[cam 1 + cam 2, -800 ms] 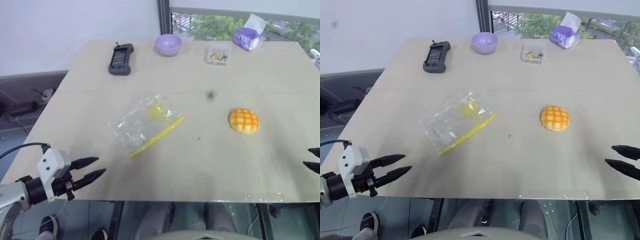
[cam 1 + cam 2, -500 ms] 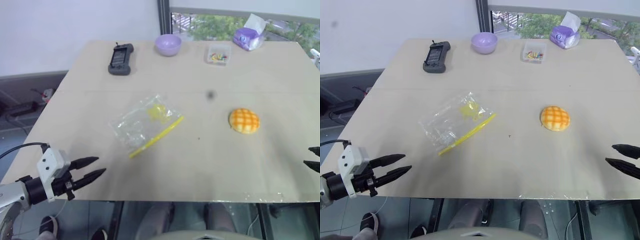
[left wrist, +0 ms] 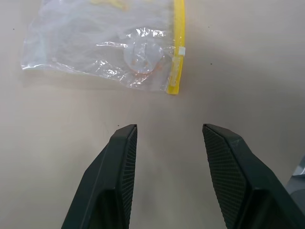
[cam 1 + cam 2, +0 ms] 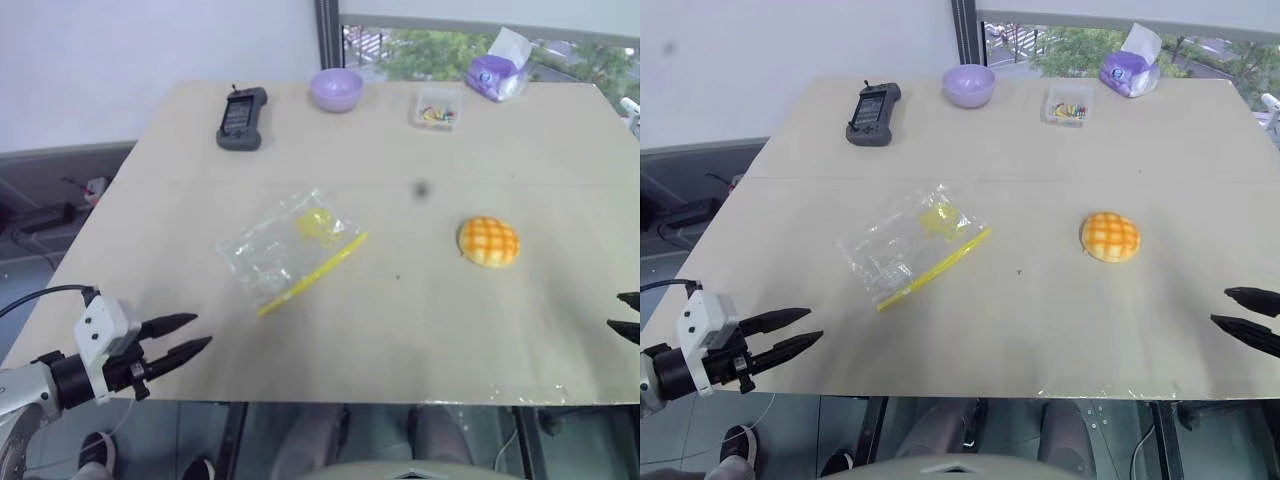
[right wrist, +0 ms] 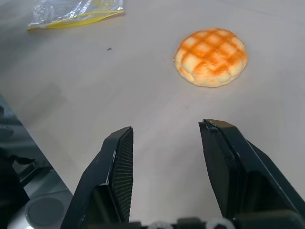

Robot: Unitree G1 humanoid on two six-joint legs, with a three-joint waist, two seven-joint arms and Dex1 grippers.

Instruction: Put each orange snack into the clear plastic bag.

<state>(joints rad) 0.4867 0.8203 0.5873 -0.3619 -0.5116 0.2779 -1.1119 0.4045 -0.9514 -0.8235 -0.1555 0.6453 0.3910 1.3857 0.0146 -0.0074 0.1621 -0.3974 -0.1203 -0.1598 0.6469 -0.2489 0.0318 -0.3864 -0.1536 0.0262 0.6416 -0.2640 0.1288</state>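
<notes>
Both tools, left (image 4: 185, 335) & right (image 4: 1245, 317), spread apart, empty. Risk: clear plastic bag (image 4: 285, 246) lies flat near orange snack (image 4: 488, 241); mouth prob shut, snack may skid on desk (image 4: 420, 130).

Head stereo pair looks forward-down over the whole beige rectangular table (image 4: 420, 330). Wrist cams sit low and close near its front edge: left faces the crinkly clear plastic bag (image 3: 102, 45), right the gridded orange bun (image 5: 211, 56).

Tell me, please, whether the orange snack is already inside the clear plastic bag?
Out: the orange snack sits on the table, apart from the clear plastic bag.
</notes>
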